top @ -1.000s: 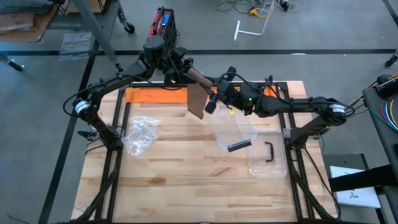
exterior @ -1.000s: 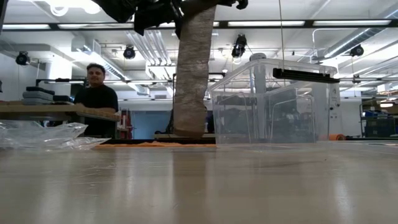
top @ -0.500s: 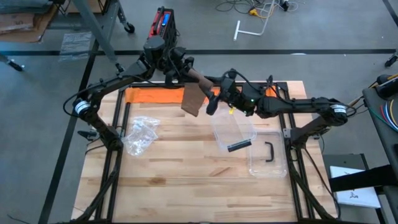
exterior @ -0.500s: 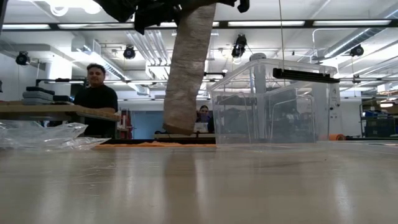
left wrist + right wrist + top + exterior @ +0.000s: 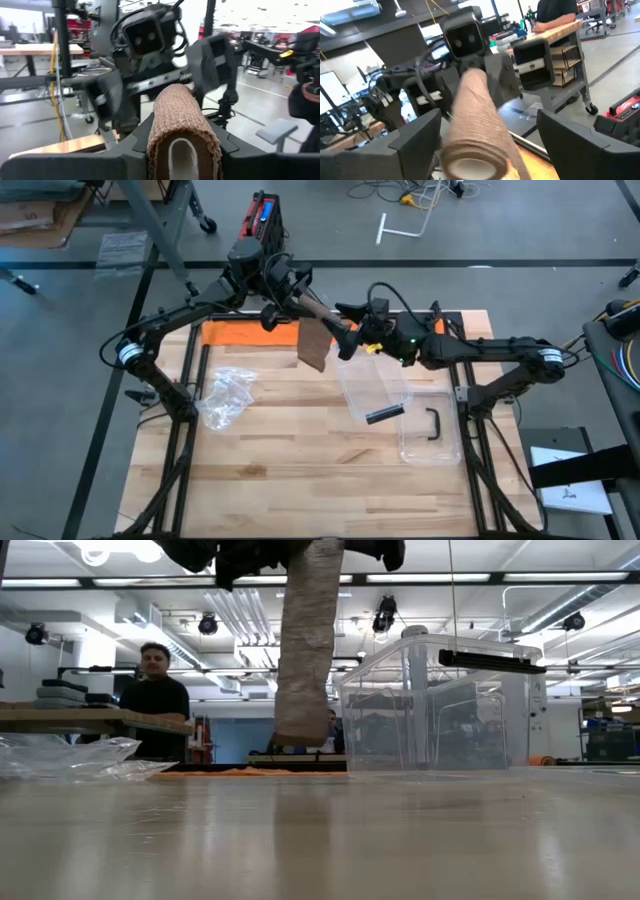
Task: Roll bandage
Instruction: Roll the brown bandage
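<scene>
- Tan-brown bandage [image 5: 314, 340], woven and coarse, partly wound into a tight cylinder with a loose flat tail hanging below it.
- Held in the air above the far edge of the tabletop [image 5: 330, 470], between both arms, the tail's lower end clear of the wood.
- In the low view, the hanging strip [image 5: 304, 640] drops nearly straight, slightly rumpled, squared off at the bottom.
- Seen from the left wrist, the roll's end [image 5: 182, 125] shows ribbed fabric layers around a pale hollow core.
- Left gripper [image 5: 283, 288] closed on the bandage roll, dark fingers pressing either side of it.
- Right gripper [image 5: 352, 330] at the roll's other end, fingers [image 5: 415, 135] spread wide on both sides without touching the cloth.
- Clear, hard plastic box [image 5: 380, 385], square-walled, on the right half of the tabletop, with a black handle.
- Matching clear lid [image 5: 432, 430] flat beside it, nearer the right edge.
- Crumpled clear plastic bag [image 5: 225, 395], glossy and creased, near the left edge.
- Orange cloth [image 5: 250, 332], flat, along the far edge.
- Tabletop of pale wooden planks.
- Person [image 5: 155, 690] in a dark top behind the table, in the room.
</scene>
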Motion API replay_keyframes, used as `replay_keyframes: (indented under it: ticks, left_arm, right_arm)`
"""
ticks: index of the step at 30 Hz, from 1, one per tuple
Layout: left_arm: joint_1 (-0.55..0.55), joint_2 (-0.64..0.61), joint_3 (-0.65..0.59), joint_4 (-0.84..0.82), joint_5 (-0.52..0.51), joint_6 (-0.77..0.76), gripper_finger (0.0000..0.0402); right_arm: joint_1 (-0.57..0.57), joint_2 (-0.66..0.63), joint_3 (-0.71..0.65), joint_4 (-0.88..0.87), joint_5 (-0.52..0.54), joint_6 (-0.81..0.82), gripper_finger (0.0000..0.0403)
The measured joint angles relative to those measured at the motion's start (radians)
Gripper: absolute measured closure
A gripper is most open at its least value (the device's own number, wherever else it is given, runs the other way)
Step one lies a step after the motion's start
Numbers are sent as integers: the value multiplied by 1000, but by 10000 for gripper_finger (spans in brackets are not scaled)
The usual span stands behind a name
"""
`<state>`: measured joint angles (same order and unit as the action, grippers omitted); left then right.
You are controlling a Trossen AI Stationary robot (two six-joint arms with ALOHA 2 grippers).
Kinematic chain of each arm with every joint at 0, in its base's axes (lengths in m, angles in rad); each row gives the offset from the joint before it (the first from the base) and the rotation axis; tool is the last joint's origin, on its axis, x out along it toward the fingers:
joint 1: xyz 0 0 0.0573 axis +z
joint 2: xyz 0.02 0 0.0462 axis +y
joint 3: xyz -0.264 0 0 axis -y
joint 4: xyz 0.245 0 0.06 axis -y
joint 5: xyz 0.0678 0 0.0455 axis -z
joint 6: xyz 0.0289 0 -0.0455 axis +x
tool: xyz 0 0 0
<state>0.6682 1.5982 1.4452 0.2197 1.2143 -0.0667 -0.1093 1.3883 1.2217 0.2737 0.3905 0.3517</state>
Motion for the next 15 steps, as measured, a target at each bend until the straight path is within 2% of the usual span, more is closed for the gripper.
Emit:
replay_keyframes:
  ticks: [6,15]
  left_arm:
    - [0,-1,0,10,11,9,294]
    - [1,-2,0,36,9,51,305]
  right_arm:
    - [0,9,0,53,-1,29,118]
    - [-2,9,1,16,-35,103,189]
